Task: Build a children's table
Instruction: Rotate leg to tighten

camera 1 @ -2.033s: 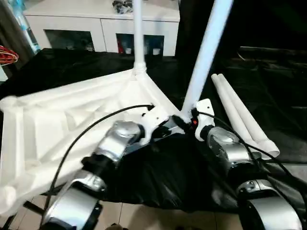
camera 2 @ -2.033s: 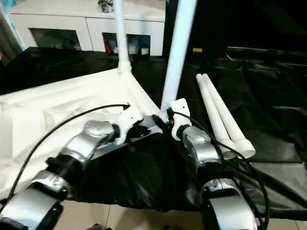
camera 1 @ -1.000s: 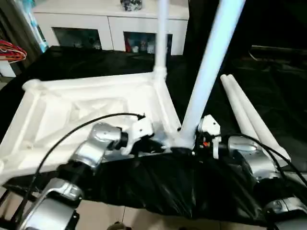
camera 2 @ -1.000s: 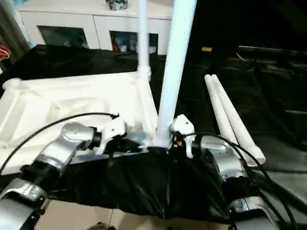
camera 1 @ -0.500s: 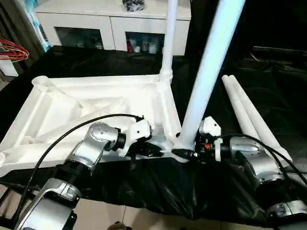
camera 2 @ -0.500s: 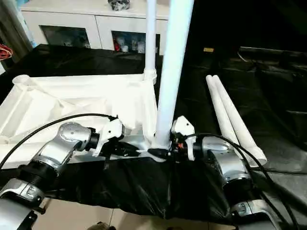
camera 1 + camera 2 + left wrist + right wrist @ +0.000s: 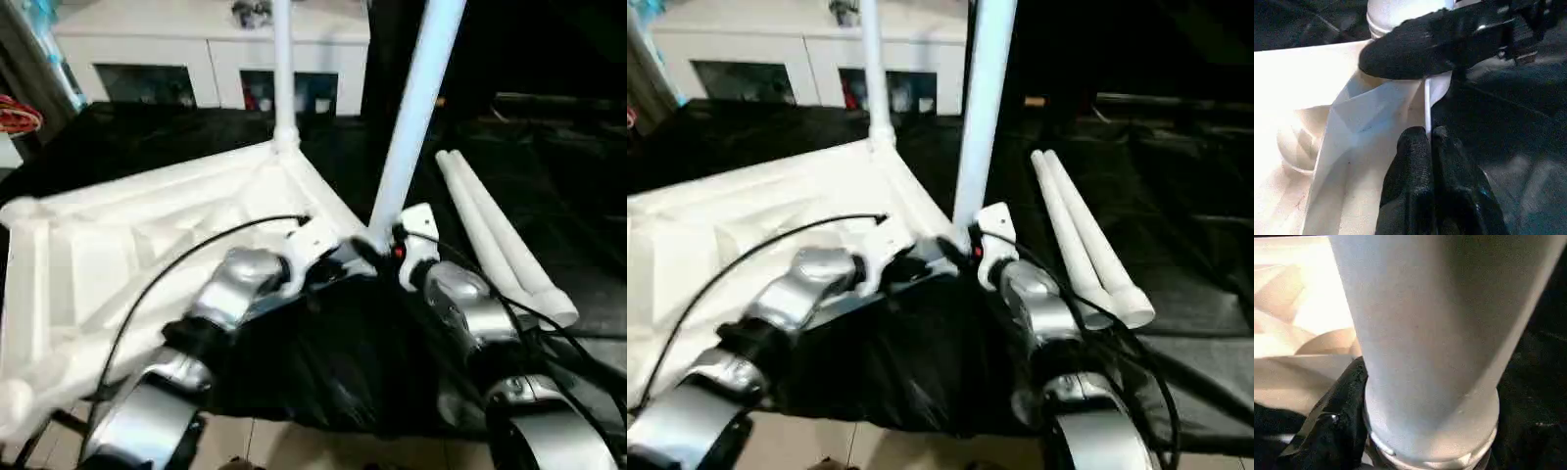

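The white table top (image 7: 118, 245) lies upside down on black cloth, ribbed underside up. One leg (image 7: 284, 69) stands in its far corner socket. A second leg (image 7: 411, 108) rises from the near corner, and my right gripper (image 7: 384, 241) is shut around its base; one black finger (image 7: 1344, 401) hugs the tube (image 7: 1430, 333) in the right wrist view. My left gripper (image 7: 1429, 134) is shut on the thin rim (image 7: 1426, 105) of the top just beside that corner, next to the right gripper's finger (image 7: 1425, 44). Two loose legs (image 7: 495, 235) lie side by side to the right.
A white cabinet (image 7: 206, 49) with glass-fronted compartments stands behind the work. Black cloth (image 7: 333, 362) covers the surface and hangs over its near edge above a tiled floor. Red wire items (image 7: 15, 113) sit at the far left.
The table top has swung round: its far leg and far-left corner moved left, and the near corner with the held leg went up the picture. Both grippers kept their holds.
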Tool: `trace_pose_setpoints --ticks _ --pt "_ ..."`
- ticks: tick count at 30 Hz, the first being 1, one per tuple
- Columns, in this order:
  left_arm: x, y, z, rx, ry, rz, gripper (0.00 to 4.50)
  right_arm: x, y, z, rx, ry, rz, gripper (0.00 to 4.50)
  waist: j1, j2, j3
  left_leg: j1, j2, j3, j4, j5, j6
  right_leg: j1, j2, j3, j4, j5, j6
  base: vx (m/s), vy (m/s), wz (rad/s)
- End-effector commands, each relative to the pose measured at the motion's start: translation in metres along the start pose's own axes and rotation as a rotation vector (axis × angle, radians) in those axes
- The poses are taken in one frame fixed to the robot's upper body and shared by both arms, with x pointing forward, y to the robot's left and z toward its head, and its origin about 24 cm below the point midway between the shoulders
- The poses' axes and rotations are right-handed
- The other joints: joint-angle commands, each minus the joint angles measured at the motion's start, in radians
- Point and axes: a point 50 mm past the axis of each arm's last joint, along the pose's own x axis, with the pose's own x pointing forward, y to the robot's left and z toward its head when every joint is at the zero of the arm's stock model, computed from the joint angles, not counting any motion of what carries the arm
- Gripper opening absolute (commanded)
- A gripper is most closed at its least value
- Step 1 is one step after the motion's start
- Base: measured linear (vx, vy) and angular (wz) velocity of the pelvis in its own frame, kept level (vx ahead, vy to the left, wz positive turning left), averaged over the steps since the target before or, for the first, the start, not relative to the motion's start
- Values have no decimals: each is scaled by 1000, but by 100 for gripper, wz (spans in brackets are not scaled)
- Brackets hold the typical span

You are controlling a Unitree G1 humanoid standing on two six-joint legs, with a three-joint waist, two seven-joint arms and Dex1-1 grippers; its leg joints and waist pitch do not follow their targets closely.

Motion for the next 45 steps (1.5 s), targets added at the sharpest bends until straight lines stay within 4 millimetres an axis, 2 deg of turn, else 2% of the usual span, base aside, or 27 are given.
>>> trace_pose_setpoints --ticks 1,2,5,10,15,20,22,30,32,33,39,41,42,43,45 --pt "3 1 25 4 -126 25 0 5 22 -18 37 64 86 333 2 -9 -70 11 26 -21 -70 -264 34 47 -63 46 -80 -389 -163 0 0 0" --pt "3 -1 25 15 -129 -4 0 5 23 -16 47 51 106 347 3 -12 -71 9 27 -19 -69 -245 45 49 -62 48 -75 -350 -176 0 0 0" --pt "0 -5 23 41 -133 -54 0 4 22 -13 52 39 153 368 5 -10 -72 7 29 -19 -69 -233 60 52 -64 48 -70 -324 -192 0 0 0" --pt "-5 -8 17 74 -120 -116 0 -2 22 -13 -26 57 260 415 6 -10 -74 5 29 -17 -67 -211 70 55 -65 50 -64 -292 -203 0 0 0" --pt "-20 -10 7 102 -129 -235 0 -22 15 -13 -114 55 447 415 12 -4 -74 5 33 -16 -67 -213 80 56 -60 49 -61 -262 -212 0 0 0" --pt "-34 -8 0 122 -123 -315 0 -40 11 -15 -146 84 591 415 21 -1 -71 9 36 -16 -70 -250 68 52 -60 49 -66 -312 -204 0 0 0" --pt "-36 -7 -1 118 -118 -328 0 -44 10 -15 -153 95 624 380 24 -1 -70 10 37 -16 -72 -257 62 51 -60 50 -67 -324 -199 0 0 0" --pt "-46 -3 -8 120 -81 -386 0 -61 13 -17 -172 154 781 330 37 -3 -73 13 37 -15 -70 -238 59 50 -61 53 -66 -313 -195 0 0 0" --pt "-46 -3 -8 119 -82 -390 0 -61 13 -17 -171 156 784 319 37 -2 -73 11 38 -16 -71 -236 57 50 -61 51 -64 -302 -203 0 0 0" --pt "-46 -4 -7 118 -83 -393 0 -61 13 -17 -169 156 783 297 37 -2 -73 11 38 -16 -70 -236 55 50 -62 52 -63 -303 -203 0 0 0" --pt "-43 -5 -6 113 -96 -375 0 -56 12 -18 -143 130 706 279 37 -5 -72 10 36 -17 -71 -236 50 50 -63 51 -66 -332 -191 0 0 0" --pt "-37 -3 -3 94 -98 -307 0 -45 5 -16 -108 101 538 279 34 -5 -71 11 36 -17 -71 -241 44 49 -63 52 -67 -343 -188 0 0 0" --pt "-32 -1 -1 77 -97 -256 0 -37 -1 -16 -74 97 418 279 27 -2 -71 13 35 -19 -72 -245 28 45 -65 52 -68 -356 -189 0 0 0" --pt "-25 2 2 55 -91 -176 0 -27 -7 -17 -31 87 254 279 17 -4 -68 11 31 -22 -73 -258 11 47 -64 48 -71 -393 -180 0 0 0" --pt "-21 3 4 42 -90 -142 0 -23 -9 -17 0 84 186 278 11 -4 -67 14 27 -23 -73 -277 5 48 -64 45 -81 -439 -159 0 0 0"
